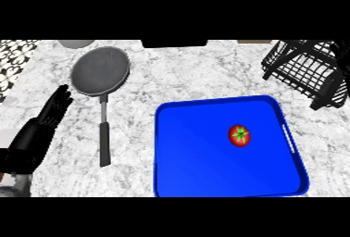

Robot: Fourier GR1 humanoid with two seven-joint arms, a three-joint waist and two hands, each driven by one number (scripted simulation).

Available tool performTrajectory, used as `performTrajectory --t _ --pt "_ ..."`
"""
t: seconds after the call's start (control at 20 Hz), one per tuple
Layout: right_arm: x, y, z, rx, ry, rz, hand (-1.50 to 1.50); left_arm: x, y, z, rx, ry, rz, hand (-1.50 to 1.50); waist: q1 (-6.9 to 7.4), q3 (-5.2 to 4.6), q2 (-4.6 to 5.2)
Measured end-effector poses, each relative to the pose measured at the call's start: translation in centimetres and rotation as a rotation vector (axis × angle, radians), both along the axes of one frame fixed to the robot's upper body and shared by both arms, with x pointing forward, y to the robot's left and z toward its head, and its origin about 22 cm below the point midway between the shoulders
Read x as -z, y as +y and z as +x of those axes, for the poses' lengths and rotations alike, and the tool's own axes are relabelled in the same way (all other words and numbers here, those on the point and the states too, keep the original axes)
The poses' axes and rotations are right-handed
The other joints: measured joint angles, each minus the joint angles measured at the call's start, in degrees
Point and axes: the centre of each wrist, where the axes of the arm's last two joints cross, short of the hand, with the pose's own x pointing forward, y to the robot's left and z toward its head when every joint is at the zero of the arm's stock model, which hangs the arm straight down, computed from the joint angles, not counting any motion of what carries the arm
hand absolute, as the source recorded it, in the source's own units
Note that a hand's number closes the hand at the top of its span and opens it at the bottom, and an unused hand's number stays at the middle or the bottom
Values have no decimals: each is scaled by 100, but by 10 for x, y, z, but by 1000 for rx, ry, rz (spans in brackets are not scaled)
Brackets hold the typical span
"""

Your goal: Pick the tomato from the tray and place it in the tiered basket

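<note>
While the tomato [239,135] lies by itself on the blue tray [198,162], right of the tray's middle and nearer its right rim, no hand is touching it. The tomato is red with a green stem star facing up. The tray sits on the marbled grey-white counter [198,74], its lower edge running to the bottom of the view. Beyond the tray's upper right corner, well apart from the tomato, stands the black wire tiered basket [308,69], partly cut off by the view's right edge. To the left of the tray lies a dark grey frying pan [100,70], its round bowl toward the top and its long black handle pointing down toward the lower edge. Just left of the pan's handle is the left hand [54,106], black, fingers straight and relaxed, holding nothing, resting near the left edge. The right hand does not show.
</note>
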Motion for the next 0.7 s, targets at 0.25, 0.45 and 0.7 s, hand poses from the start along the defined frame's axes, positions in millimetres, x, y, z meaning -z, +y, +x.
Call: performTrajectory --t 0.25,0.45,0.7 --pt "5 1 -11 120 -87 10 150 33 -8 -18 -130 115 -6 0 -11 -170 13" --pt "29 -29 -27 477 -52 49 -150 66 -10 -36 -253 239 -46 0 -232 -231 42" --pt "64 -6 -57 733 -132 238 -150 87 -29 -44 -310 310 -84 0 -234 -236 10"
